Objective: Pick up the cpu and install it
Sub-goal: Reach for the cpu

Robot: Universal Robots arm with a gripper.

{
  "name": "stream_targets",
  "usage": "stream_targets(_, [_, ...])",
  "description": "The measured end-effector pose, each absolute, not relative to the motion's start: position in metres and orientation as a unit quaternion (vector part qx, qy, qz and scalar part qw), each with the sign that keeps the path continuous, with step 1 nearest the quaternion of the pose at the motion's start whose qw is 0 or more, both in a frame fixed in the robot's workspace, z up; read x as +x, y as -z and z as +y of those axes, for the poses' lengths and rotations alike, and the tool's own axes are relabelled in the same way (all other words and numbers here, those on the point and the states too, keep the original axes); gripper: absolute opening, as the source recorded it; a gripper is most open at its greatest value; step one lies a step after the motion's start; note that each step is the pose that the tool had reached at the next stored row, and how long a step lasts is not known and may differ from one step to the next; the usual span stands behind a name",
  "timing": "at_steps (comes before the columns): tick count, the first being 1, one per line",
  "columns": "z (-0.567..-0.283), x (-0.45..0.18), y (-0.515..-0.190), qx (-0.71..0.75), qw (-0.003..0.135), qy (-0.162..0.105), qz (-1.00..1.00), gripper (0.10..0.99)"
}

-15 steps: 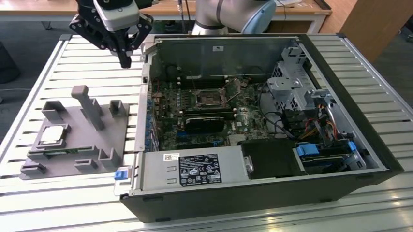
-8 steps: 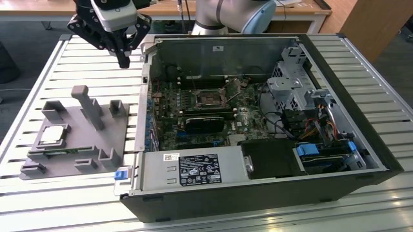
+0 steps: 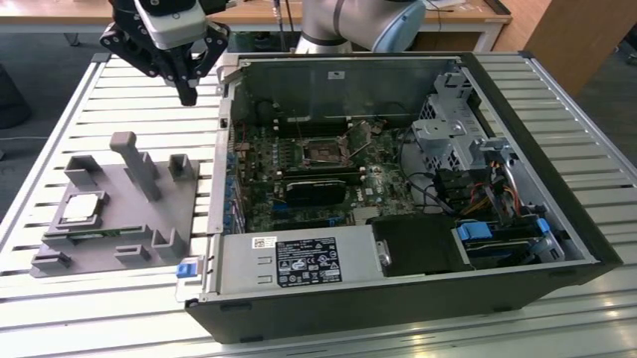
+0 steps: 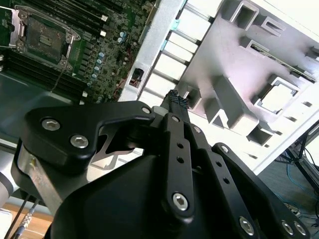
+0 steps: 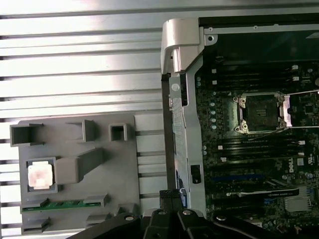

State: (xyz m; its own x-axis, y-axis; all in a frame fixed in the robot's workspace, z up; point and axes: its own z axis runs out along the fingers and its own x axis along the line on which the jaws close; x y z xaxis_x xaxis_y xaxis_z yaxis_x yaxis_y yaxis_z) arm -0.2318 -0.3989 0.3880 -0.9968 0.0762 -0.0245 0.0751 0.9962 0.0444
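on the grey tray (image 3: 130, 212) at the exterior view's left lies the cpu (image 3: 82, 209), well apart from the gripper (image 3: 186, 95), which hangs over the table (image 3: 119, 112) by the far corner of the pc case (image 3: 398, 306), w/ fingers (image 4: 175, 102) pressed together, nothing held.

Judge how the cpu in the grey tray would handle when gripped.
The cpu looks like a flat, metal-topped square, so probably stiff and light. Its shiny top may be slippery. Seated in a pocket of the grey tray, it likely won't slide or roll if nudged.
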Motion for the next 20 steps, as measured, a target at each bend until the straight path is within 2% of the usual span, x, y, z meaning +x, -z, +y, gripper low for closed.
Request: stream_targets(20, [-0.399,-0.242,-0.387,0.038,0.013,-0.022,0.999,0.106])
